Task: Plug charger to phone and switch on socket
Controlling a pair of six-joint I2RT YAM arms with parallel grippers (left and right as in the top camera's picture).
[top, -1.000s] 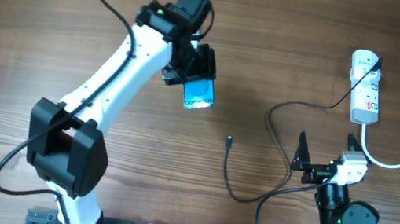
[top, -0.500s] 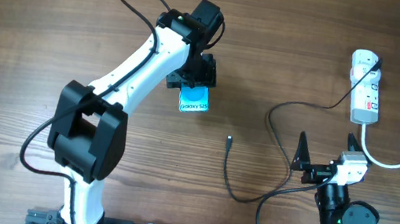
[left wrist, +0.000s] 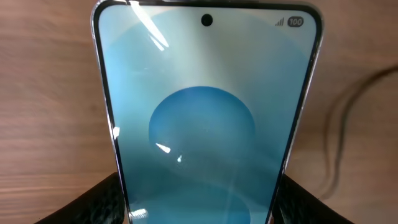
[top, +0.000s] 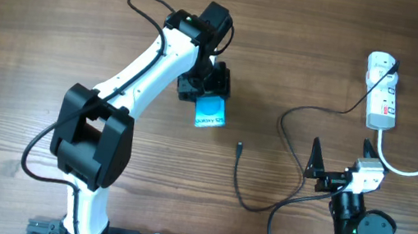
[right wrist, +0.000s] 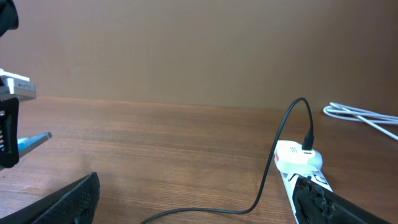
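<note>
The left tool (top: 209, 103) pinches the phone (top: 210, 117) — lay it flat on the desk (top: 33, 16), port facing the charger (top: 239, 147); the right tool (top: 343, 156) stands spread.

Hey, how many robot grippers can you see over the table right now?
2. The left gripper is left of centre, closed on the phone. The right gripper stands open at the lower right, below the power strip. None seems hidden.

I see the phone (top: 210, 112) between the left jaws, mid-worktop (top: 40, 25); the charger tip (top: 239, 146) lies just right of it, nearer the bases; the socket (top: 382, 91) lies far right, beyond the right jaws.
</note>
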